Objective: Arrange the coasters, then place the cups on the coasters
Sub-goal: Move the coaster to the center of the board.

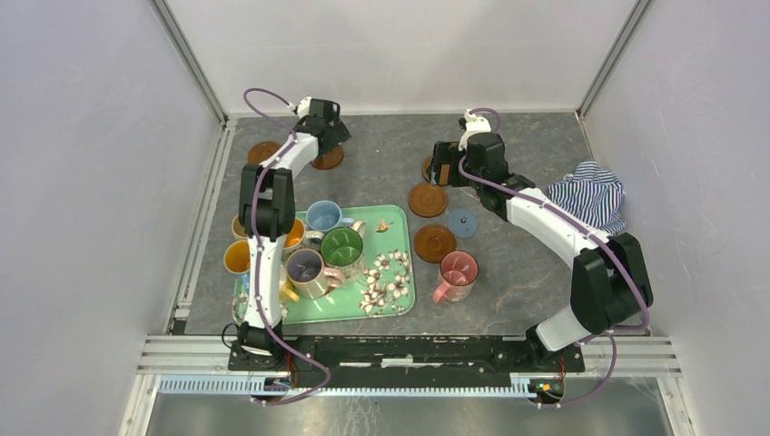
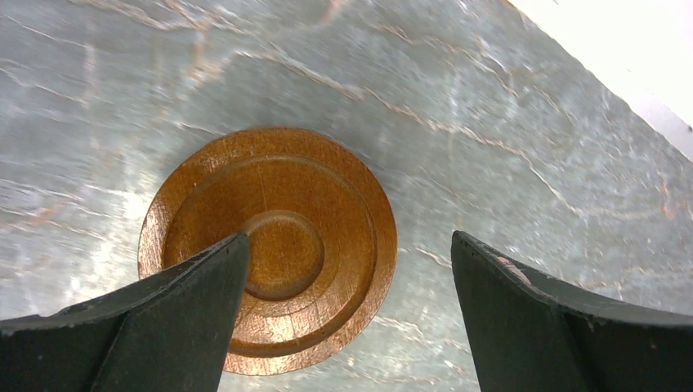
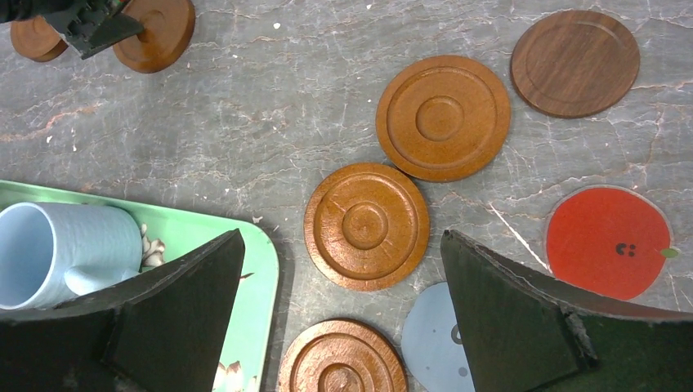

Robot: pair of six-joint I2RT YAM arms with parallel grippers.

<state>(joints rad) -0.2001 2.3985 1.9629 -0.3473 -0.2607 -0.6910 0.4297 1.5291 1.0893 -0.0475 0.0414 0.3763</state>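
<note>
Left pincer and right pincer both gape wide, gripping nothing. Nearest the bases, the tray carries most cups: lilac cup, green cup, blue cup, and orange ones at its left edge. The left arm partly hides those, so their number is unclear. A pink cup stands on the bare table just right of the tray, off any coaster. Just beyond it lies the near coaster, with a grey disc beside it. Farther on, the mid coaster sits below the right pincer, with a red disc and a dark disc close by. A striped cloth lies at right. Farthest, the left pincer hangs over the far coaster, with a corner coaster near it.
</note>
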